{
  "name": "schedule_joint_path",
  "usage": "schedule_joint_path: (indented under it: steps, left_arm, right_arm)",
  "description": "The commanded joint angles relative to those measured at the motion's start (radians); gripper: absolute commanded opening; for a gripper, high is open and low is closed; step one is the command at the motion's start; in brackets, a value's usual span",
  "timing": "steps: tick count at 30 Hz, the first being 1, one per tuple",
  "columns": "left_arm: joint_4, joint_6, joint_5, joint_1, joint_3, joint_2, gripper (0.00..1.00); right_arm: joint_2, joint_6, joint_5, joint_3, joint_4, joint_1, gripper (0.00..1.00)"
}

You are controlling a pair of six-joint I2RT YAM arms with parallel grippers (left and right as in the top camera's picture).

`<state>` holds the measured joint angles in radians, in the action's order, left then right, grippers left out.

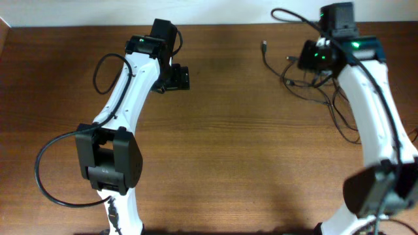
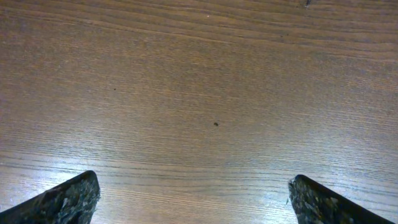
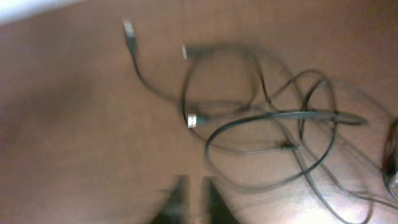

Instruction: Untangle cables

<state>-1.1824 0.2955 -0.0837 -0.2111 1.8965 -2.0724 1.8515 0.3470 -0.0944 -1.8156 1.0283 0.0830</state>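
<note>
Reaching was judged in hand: the cables (image 3: 273, 114) lay tangled just ahead of the right gripper (image 3: 194, 185), held narrow and empty; opening was needed first.

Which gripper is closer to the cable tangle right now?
Right. The right gripper hangs high above the cables, at the edge of their loose loops. The left gripper is over bare table well to their left, with no cable beneath it.
</note>
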Motion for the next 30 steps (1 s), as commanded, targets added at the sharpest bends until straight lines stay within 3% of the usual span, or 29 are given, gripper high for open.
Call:
schedule_joint_path:
  steps: [1, 6, 30]
  left_arm:
    - [-0.001, -0.011, -0.011, -0.004, 0.016, -0.006, 0.99]
    - [-0.001, -0.011, -0.011, -0.004, 0.016, -0.006, 0.99]
    - [-0.001, -0.011, -0.011, -0.004, 0.016, -0.006, 0.99]
  right_arm:
    - [0.113, 0.006, 0.042, -0.002, 0.034, 0.002, 0.95]
    - [0.219, -0.009, 0.039, 0.0, 0.04, 0.002, 0.98]
    - [0.219, -0.009, 0.061, 0.0, 0.041, 0.002, 0.98]
